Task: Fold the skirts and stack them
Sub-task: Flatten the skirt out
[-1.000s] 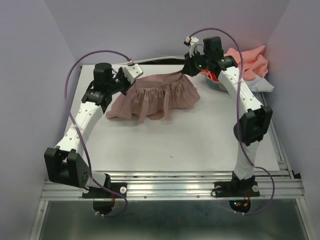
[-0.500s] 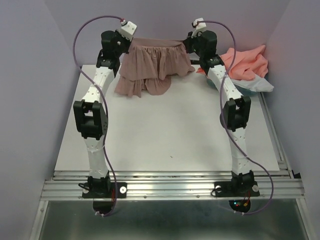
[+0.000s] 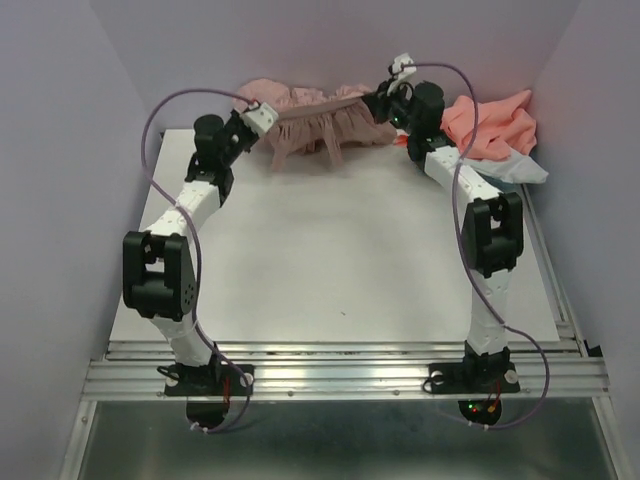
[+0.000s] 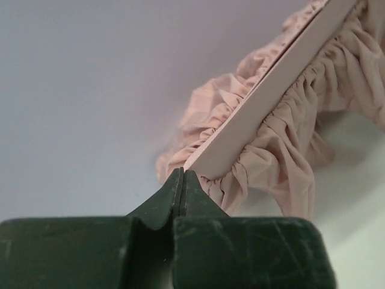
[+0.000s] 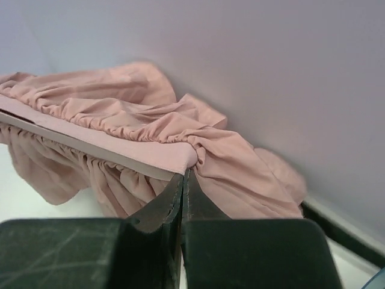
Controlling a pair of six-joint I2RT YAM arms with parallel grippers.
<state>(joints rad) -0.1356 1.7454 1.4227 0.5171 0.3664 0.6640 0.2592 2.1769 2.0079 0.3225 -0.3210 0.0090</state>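
Far back, arms (image 3: 190, 205) outstretched: L claw (image 4: 182, 174), R claw (image 5: 183, 174) on skirt (image 3: 325, 128)

At twelve o'clock on the table (image 3: 330, 250), the mauve skirt (image 3: 320, 128) is stretched between the left hand (image 3: 270, 117) and right hand (image 3: 379, 100); coral cloth (image 3: 495, 125) lies at two o'clock.

A second earlier the pink skirt (image 3: 318, 130) was held up off the table (image 3: 330, 260) in the upper middle of the frame. Half a second earlier it hung like a curtain, lifted high, with its hem trailing on the surface. After that both arms folded lower and drew back from the top edge. The left gripper (image 3: 262, 113) and right gripper (image 3: 384, 98) came down with the waistband (image 3: 322, 107) drawn taut between them. The gathered cloth ended up bunched along the back wall (image 3: 320, 40), partly heaped behind the band.
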